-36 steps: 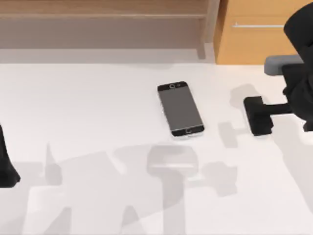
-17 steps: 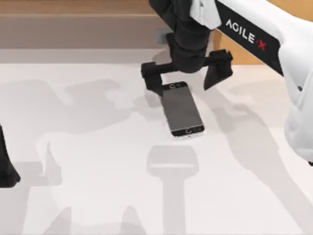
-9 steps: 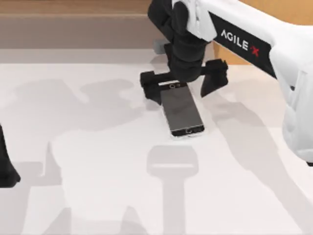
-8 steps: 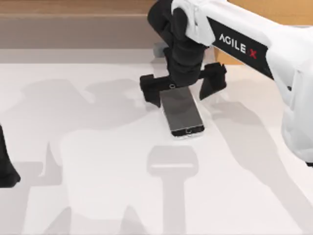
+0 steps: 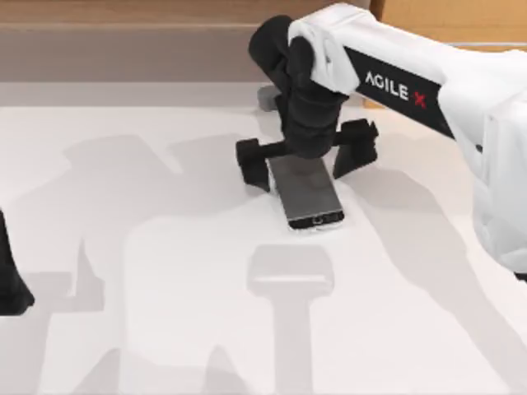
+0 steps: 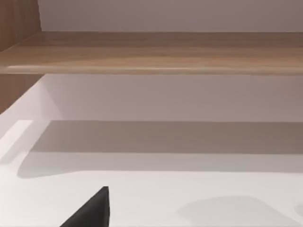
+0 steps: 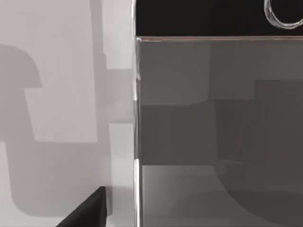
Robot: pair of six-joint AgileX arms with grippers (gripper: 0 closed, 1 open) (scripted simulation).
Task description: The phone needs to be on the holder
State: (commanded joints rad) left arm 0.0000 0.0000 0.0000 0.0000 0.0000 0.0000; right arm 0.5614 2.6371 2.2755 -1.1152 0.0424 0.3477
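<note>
The phone (image 5: 311, 196) lies flat on the white table, a slim black slab with a grey screen. My right gripper (image 5: 301, 169) hangs low over its far end, open, with one finger (image 5: 251, 163) to the left of the phone and the other to its right. Neither finger touches it. In the right wrist view the phone's screen (image 7: 213, 132) is very close, and one black fingertip (image 7: 87, 210) stands beside its silver edge. The holder is out of view. My left gripper (image 5: 8, 284) is parked at the table's left edge.
A wooden shelf (image 5: 165, 33) runs along the back of the table, and the left wrist view shows its board (image 6: 151, 52). A wooden cabinet (image 5: 445, 20) stands at the back right. Grey shadows cover the white table (image 5: 165, 230).
My right arm swung in from the right over the phone and has kept sinking. Its open fingers now straddle the phone's far end. The phone and the left arm have not moved.
</note>
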